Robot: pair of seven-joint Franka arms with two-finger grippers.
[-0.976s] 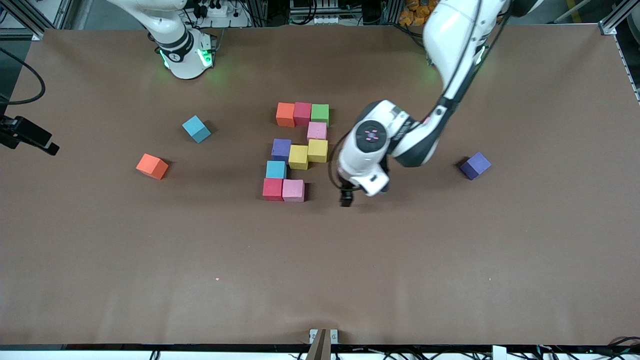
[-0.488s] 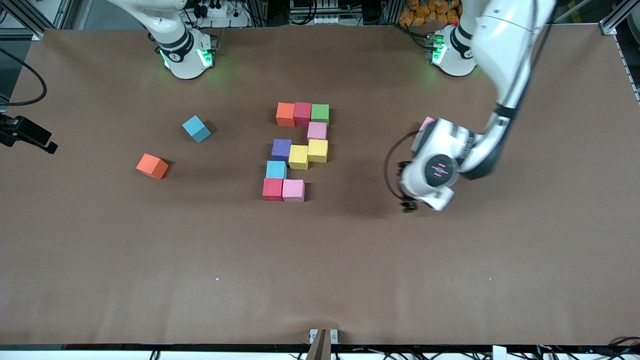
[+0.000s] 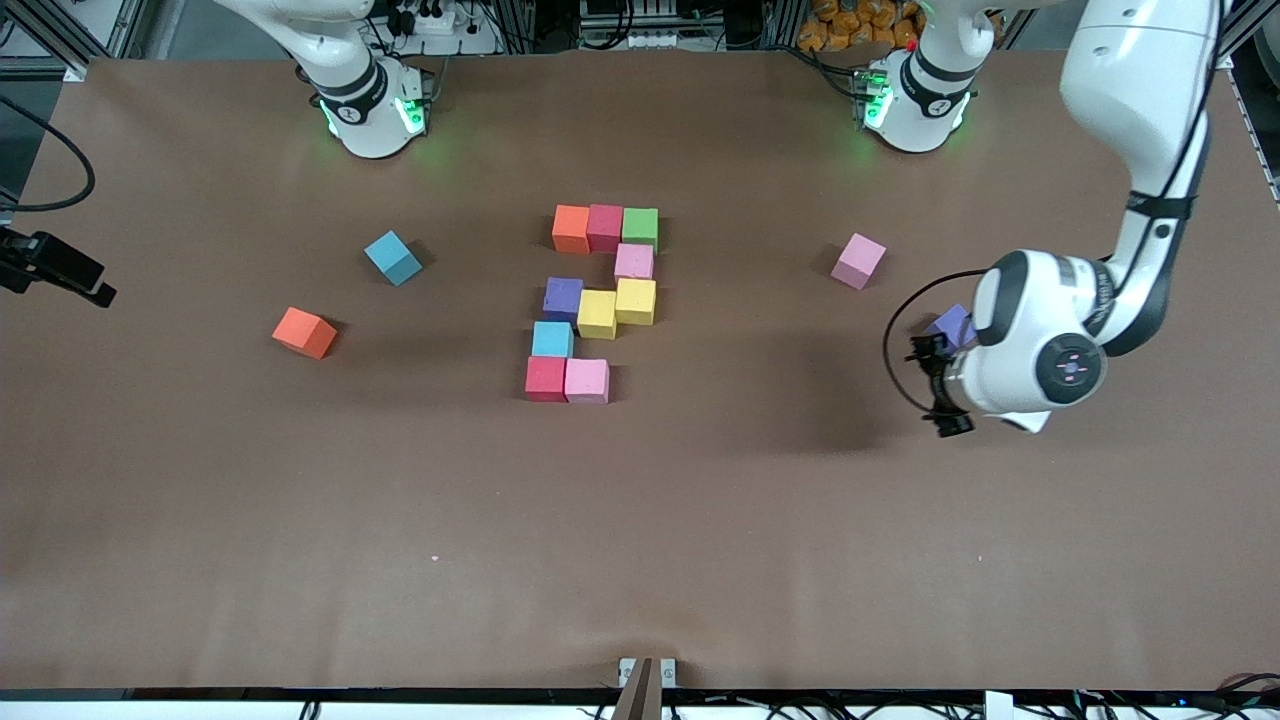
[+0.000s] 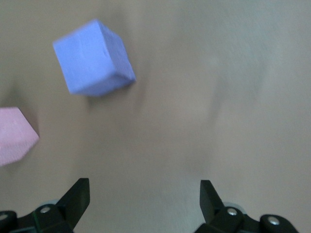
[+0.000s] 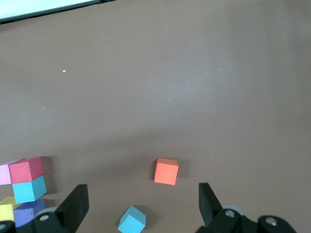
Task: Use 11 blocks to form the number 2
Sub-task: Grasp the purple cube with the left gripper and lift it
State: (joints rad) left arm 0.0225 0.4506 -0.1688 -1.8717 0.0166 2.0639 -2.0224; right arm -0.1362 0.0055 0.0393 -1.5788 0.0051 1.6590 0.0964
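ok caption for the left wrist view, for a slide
Open left pincer over bare table, near purple block and pink block.

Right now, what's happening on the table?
Ten blocks of the number 2 are laid; the bottom row lacks its last cube. The left gripper, open and empty, hovers by the loose purple block, near the pink one. The right gripper, open, waits above the loose orange block.

Probably a robotics lab: aluminium framing, cables, brown-covered table.
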